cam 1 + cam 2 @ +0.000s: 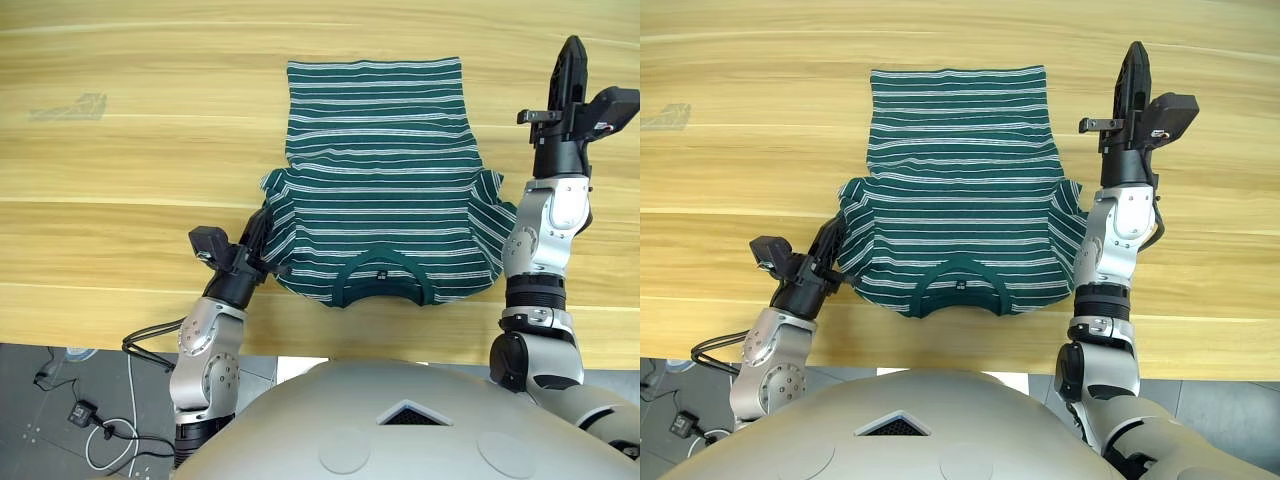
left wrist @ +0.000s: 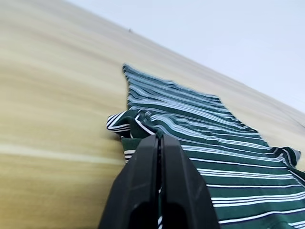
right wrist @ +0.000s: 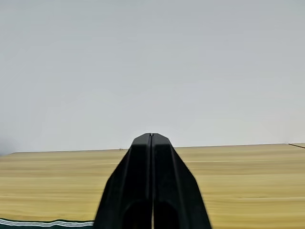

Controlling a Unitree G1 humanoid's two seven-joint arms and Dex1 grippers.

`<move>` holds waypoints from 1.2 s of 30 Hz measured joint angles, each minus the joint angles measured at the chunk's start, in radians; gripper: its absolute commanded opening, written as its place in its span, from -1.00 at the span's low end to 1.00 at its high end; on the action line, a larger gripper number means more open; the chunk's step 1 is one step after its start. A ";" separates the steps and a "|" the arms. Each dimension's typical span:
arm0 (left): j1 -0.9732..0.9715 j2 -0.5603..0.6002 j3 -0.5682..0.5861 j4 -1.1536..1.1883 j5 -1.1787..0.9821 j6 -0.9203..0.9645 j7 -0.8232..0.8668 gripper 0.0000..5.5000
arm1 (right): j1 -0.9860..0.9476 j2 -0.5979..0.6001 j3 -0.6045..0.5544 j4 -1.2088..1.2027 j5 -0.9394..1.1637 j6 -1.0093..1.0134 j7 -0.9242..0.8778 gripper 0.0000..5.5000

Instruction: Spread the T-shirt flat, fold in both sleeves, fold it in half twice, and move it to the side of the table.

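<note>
Closest to me, my left end effector [image 1: 262, 224] has its fingers pressed together at the left sleeve [image 1: 276, 195] of the T-shirt [image 1: 380, 170]; I cannot tell if cloth is caught between them. The T-shirt, green with white stripes, lies on the light wooden bench [image 1: 130, 200], collar toward me. My right end effector [image 1: 572, 50] is closed on nothing, raised beside the shirt. Black cables [image 1: 105, 440] lie on the grey floor [image 1: 25, 455].
</note>
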 measured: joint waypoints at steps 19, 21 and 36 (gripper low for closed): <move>-0.018 0.039 -0.260 0.002 0.364 -0.147 0.039 -0.99 | -0.029 0.002 0.008 0.034 -0.034 -0.019 0.003 -1.00; -0.031 0.039 -0.278 0.024 0.413 -0.154 0.067 -0.99 | -0.029 0.002 0.009 0.035 -0.034 -0.019 0.003 -1.00; -0.062 0.043 -0.312 0.122 0.487 -0.174 0.120 -0.93 | -0.029 0.003 0.011 0.035 -0.035 -0.026 0.003 -1.00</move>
